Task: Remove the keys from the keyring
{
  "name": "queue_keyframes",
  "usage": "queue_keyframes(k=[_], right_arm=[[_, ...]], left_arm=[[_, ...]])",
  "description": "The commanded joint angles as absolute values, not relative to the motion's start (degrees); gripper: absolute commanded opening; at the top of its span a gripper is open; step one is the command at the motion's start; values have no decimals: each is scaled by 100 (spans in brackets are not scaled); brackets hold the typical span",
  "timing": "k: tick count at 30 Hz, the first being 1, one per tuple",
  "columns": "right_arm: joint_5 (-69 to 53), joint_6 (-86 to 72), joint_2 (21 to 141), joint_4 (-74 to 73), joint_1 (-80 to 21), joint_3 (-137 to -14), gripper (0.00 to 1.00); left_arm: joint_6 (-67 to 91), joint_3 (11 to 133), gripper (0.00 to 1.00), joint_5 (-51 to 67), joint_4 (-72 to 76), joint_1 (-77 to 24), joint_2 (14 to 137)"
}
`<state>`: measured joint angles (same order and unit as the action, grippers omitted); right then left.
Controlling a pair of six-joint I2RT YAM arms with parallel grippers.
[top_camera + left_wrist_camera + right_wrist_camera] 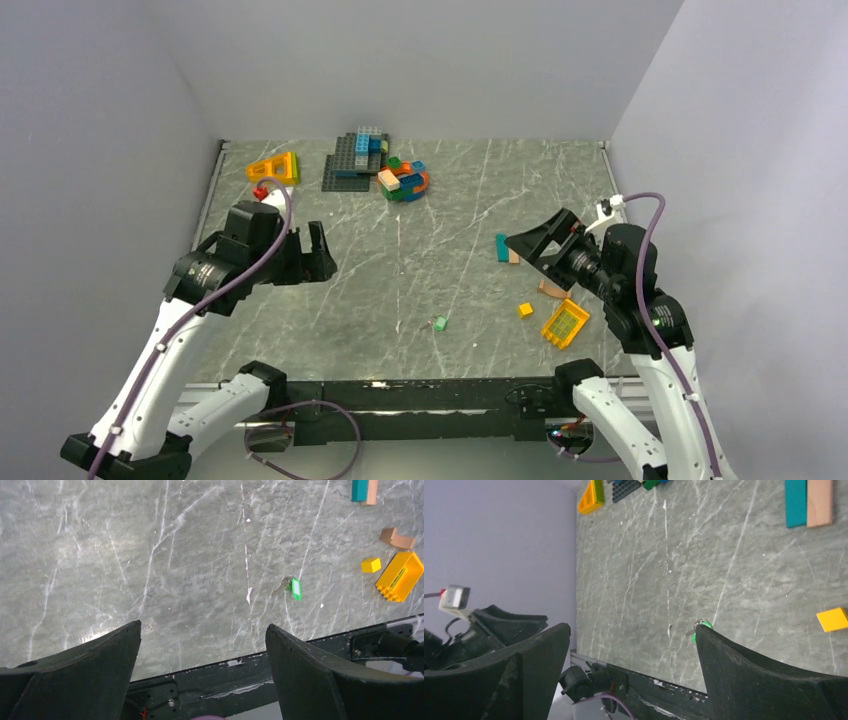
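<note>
A small keyring with a green tag (pixel 438 323) lies on the marble table near the front edge, about midway between the arms. In the left wrist view the green tag (pixel 296 588) shows with a dull metal piece beside it. In the right wrist view the tag (pixel 702 626) peeks out behind a fingertip. My left gripper (pixel 318 252) is open and empty, held above the table's left side, well left of the keyring. My right gripper (pixel 535 250) is open and empty, held above the right side, up and right of the keyring.
A pile of bricks on a dark baseplate (pixel 352 165) sits at the back. An orange piece (pixel 274 167) lies back left. A teal and tan bar pair (pixel 506 248), a tan block (pixel 551 290), a small yellow cube (pixel 525 310) and a yellow brick (pixel 565 323) lie at right.
</note>
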<state>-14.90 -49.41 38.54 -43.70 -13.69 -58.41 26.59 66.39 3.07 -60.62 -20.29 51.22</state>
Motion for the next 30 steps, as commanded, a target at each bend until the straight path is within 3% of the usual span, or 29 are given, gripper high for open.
queue_keyframes(k=[1,5,13,23,30], right_arm=[[-1392,-5512,3453,-4562,-1353,-5371,100],[-1666,-5835,3316,-4634,-1354,-4836,100],[-2154,-4844,3915,-5116,-1355,-5201,100],[-3113,-6185,3488,-3157,-1371,-3355,96],[-2985,-5926,4272,-2663,-1648,-3011,93]], left_arm=[[2473,7088,98,-568,-6053,-2662,5129],[2464,7229,98,-1071,-6142,-3094,5142],[2709,6716,98,-840,-5831,-3434,5032],[2948,6324,98,-713,-5724,-3745,4996],[3055,5839,98,-575,-5689,-3891,4673]])
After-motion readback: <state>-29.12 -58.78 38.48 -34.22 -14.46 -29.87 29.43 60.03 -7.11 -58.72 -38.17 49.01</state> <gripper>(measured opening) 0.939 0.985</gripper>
